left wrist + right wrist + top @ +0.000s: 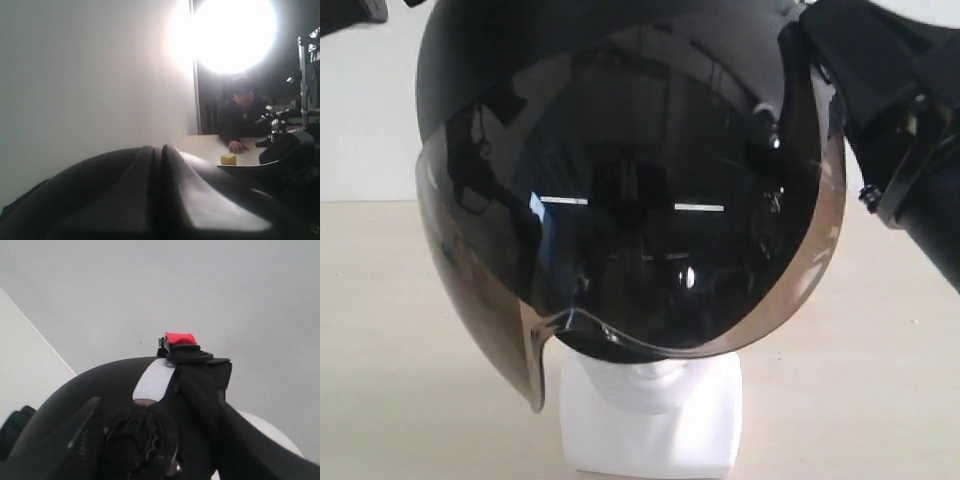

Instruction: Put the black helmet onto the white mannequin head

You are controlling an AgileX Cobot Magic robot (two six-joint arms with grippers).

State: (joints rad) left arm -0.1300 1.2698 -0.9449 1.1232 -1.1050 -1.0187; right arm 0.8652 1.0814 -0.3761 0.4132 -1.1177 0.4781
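The black helmet [620, 80] sits over the white mannequin head [655, 420], its smoky visor [650, 240] covering the face; only chin and squarish neck base show. My right gripper [810, 60] is at the helmet's upper right side. In the right wrist view it [160, 435] is half open around the helmet's [100, 385] side wall, one ribbed finger [85, 432] outside by the visor pivot and the other by the strap with a red buckle [181, 338]. My left gripper [161, 150] shows its fingers pressed together, shut, with the helmet [290, 165] beside it.
The head stands on a pale wooden table [400, 350] before a white wall. Across the table sits a person in dark clothes [240, 115] with a hand near a small yellow block [228, 159]. A bright lamp [235, 30] glares above.
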